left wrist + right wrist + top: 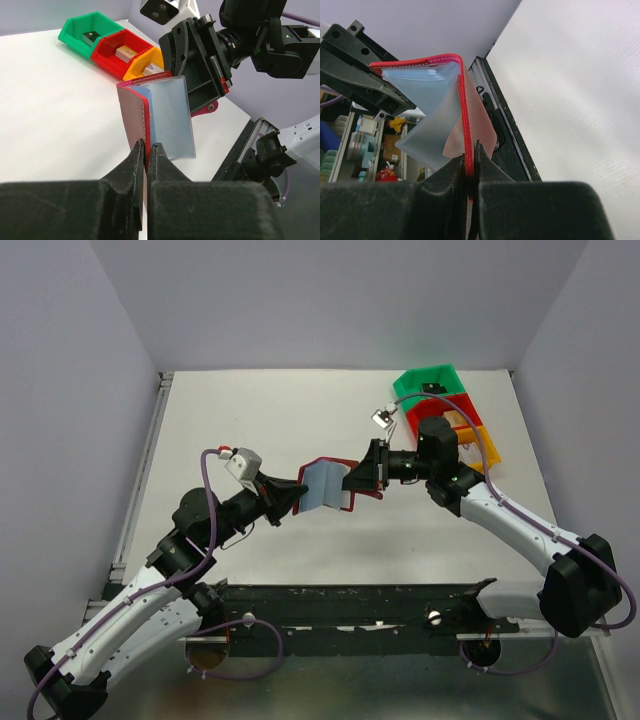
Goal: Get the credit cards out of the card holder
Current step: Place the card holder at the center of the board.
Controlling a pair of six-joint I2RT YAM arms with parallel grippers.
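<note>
Left gripper (pixel 290 498) pinches one flap of the card holder (pixel 325 485), which is spread open over mid-table. Bare table (pixel 250 410) stretches away to the left rail (pixel 140 470). The holder's long axis runs left to right between the arms, pale blue lining turned up, a clear sleeve (pixel 172 117) standing loose. Right gripper (pixel 362 475) clamps the opposite red-edged flap. Green bin (pixel 410 385), red bin (pixel 462 400) and orange bin (pixel 490 445) crowd the far right corner.
</note>
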